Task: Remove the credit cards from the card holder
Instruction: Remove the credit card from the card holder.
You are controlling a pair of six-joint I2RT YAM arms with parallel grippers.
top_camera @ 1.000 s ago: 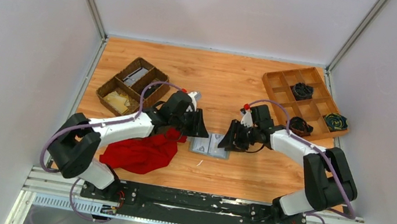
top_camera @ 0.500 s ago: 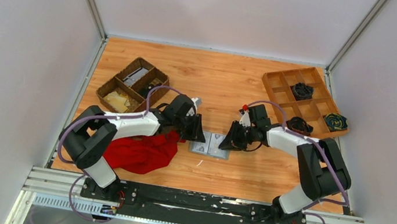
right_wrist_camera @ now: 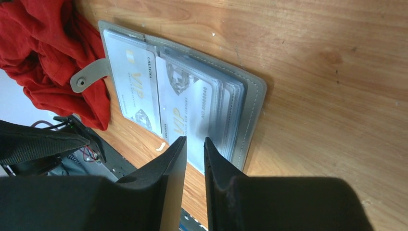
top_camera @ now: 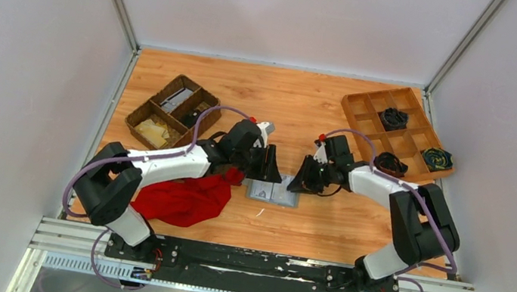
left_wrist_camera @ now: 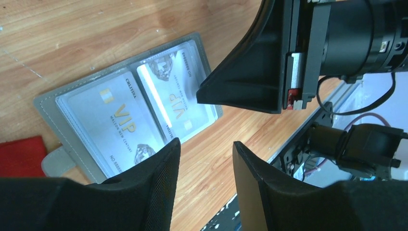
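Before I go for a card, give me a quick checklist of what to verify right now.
1. Card holder open and lying flat: ok.
2. Two VIP cards seated inside, faces showing: ok.
3. Left pincer open and empty: ok.
4. Right pincer narrowly open and empty: ok.
5. Right pincer touching a card: cannot tell.
6. Red cloth off the cards: ok.
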